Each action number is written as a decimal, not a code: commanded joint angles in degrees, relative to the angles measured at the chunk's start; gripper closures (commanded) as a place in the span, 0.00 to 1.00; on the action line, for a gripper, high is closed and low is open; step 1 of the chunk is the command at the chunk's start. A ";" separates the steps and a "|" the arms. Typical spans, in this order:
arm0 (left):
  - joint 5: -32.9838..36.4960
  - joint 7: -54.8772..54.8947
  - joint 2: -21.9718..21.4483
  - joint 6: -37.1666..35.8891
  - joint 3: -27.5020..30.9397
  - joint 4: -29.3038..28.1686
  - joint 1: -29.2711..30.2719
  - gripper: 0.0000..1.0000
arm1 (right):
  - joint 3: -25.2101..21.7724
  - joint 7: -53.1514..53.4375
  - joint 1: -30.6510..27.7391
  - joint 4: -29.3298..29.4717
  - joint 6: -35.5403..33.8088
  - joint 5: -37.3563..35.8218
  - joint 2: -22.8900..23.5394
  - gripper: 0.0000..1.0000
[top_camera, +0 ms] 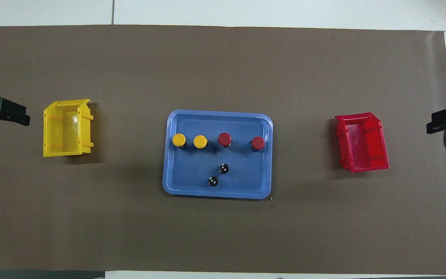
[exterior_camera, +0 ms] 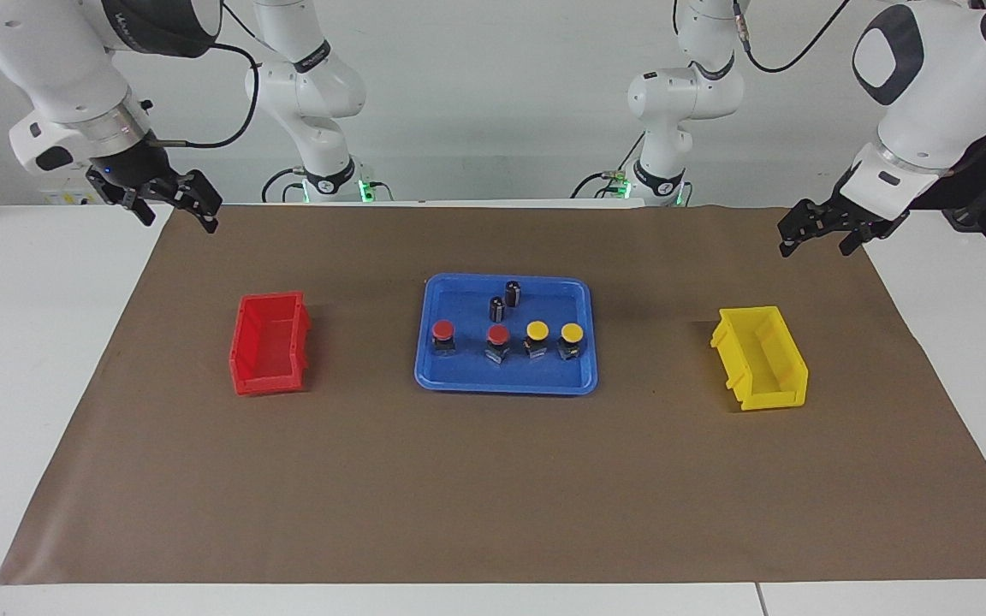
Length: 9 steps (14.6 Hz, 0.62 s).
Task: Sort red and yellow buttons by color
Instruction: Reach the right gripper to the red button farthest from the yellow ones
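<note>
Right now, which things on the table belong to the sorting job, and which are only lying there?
Belong to the job:
- two red buttons on the blue tray
- two yellow buttons on the same tray
- red bin, empty
- yellow bin, empty

Only lying there:
- two dark cylinders on the tray, nearer to the robots than the buttons
- brown mat

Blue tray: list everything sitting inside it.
The blue tray holds two yellow buttons and two red buttons in a row, plus two dark cylinders nearer the robots. Nothing is covered.
</note>
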 commanded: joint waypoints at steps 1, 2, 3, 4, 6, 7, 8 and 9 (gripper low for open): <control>-0.13 0.29 -1.42 -0.57 0.03 -1.27 0.11 0.00 | 0.22 0.08 -0.27 -1.59 1.15 0.49 -1.25 0.00; -0.13 0.29 -1.42 -0.57 0.03 -1.27 0.11 0.00 | 0.22 0.00 -0.27 -1.59 1.24 0.49 -1.25 0.00; -0.13 0.29 -1.33 -0.57 0.03 -1.27 0.11 0.00 | 0.22 0.09 -0.27 -1.59 1.15 0.49 -1.25 0.00; -0.13 0.29 -1.42 -0.57 0.03 -1.27 0.11 0.00 | 0.22 0.17 -0.44 -1.50 1.32 0.49 -1.25 0.00; -0.13 0.29 -1.42 -0.57 0.03 -1.27 0.11 0.00 | 0.13 0.26 -0.62 -1.50 1.32 0.49 -1.25 0.00; -0.13 0.29 -1.42 -0.57 0.03 -1.27 0.11 0.00 | 0.22 0.09 -0.53 -1.59 1.24 0.49 -1.25 0.00; -0.13 0.29 -1.42 -0.57 0.03 -1.27 0.11 0.00 | 0.22 0.09 -0.36 -1.59 1.24 0.49 -1.25 0.00; -0.13 0.29 -1.42 -0.57 0.03 -1.27 0.11 0.00 | 0.22 0.00 -0.27 -1.59 1.24 0.49 -1.25 0.00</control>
